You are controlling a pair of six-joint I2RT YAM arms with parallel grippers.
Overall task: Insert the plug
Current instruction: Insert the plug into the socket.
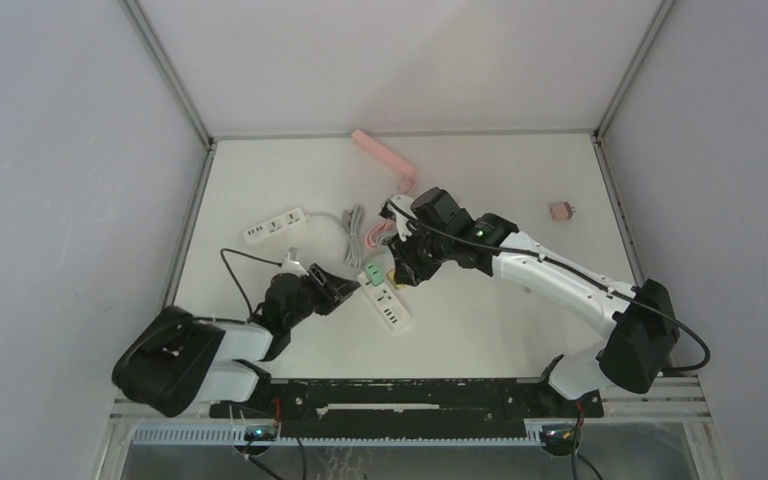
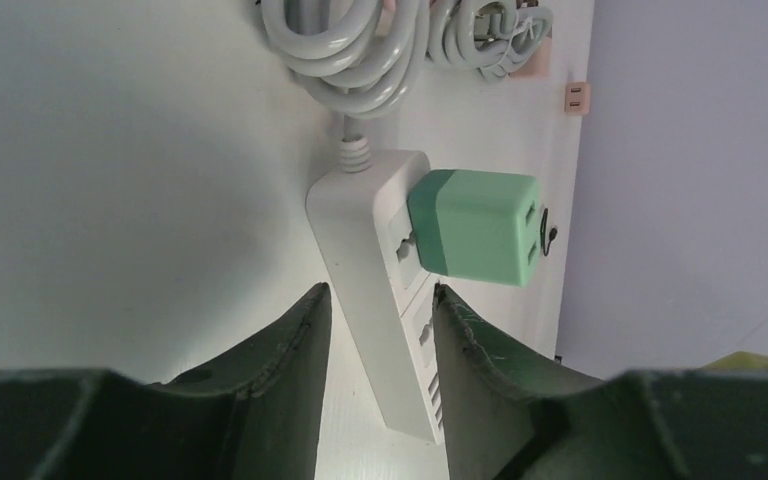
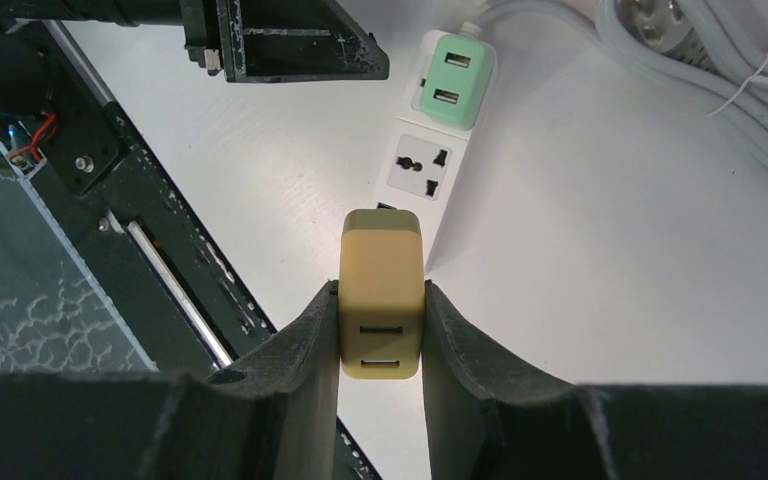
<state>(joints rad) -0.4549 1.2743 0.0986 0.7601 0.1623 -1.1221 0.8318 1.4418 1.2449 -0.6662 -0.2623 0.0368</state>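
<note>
The right gripper [image 3: 380, 296], arm extended leftward, clamps the plug [image 3: 381, 255] just above the strip [image 3: 418, 165]. The left gripper [image 2: 379, 296], held low, is just short of the strip, jaws narrow.

Table [image 1: 520, 330]: white matte top, middle of the frame.
Back wall [image 1: 400, 60]: plain pale grey panel across the top.
Left wall [image 1: 60, 180], right wall [image 1: 730, 150]: same grey, at both edges.
Corner posts [image 1: 165, 70]: thin metal strips slanting in from the upper corners.
Black rail [image 1: 410, 395]: along the bottom edge.
Light: soft, even, probably from overhead.
</note>
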